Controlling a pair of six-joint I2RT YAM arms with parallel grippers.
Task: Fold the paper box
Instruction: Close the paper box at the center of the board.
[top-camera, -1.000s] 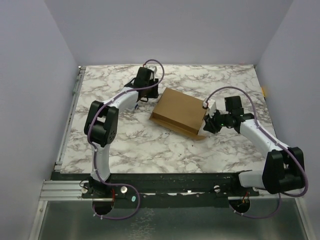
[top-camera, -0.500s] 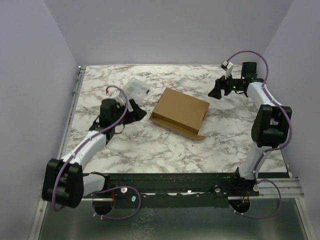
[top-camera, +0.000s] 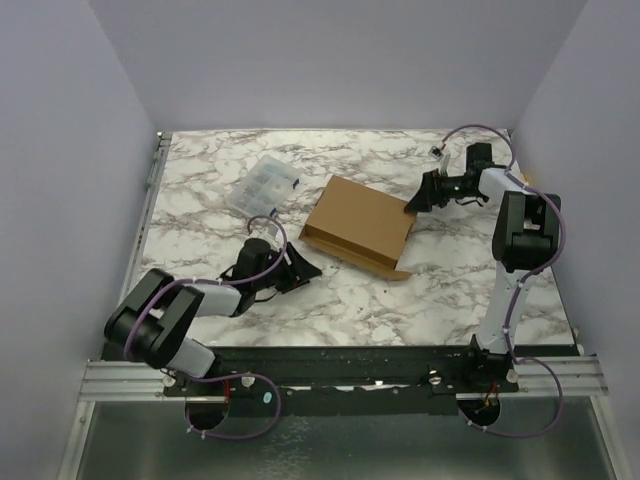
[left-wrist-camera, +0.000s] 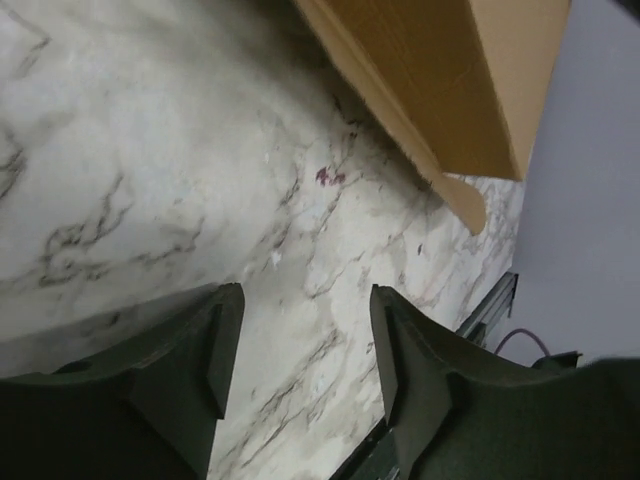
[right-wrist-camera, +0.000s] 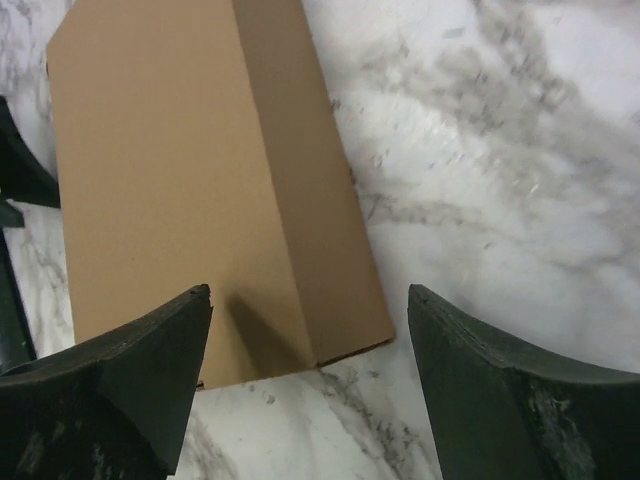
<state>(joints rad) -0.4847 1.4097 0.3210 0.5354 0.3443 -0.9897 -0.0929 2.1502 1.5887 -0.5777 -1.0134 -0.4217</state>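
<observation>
The paper box (top-camera: 360, 222) is a brown cardboard box lying folded flat-topped in the middle of the marble table. It shows in the left wrist view (left-wrist-camera: 450, 70) and the right wrist view (right-wrist-camera: 200, 170). My left gripper (top-camera: 303, 268) is open and empty, low over the table just left of the box's front left corner. My right gripper (top-camera: 414, 201) is open and empty, just off the box's back right corner. In the right wrist view its fingers (right-wrist-camera: 120, 370) straddle that corner without touching it.
A small clear plastic compartment case (top-camera: 262, 183) lies at the back left of the table. A metal rail (top-camera: 140, 240) runs along the left edge. Purple walls close in the back and both sides.
The left arm swung from the box's back left side to low near the front left. The right arm went back right, then came to the box's back right corner. The case came into view.
</observation>
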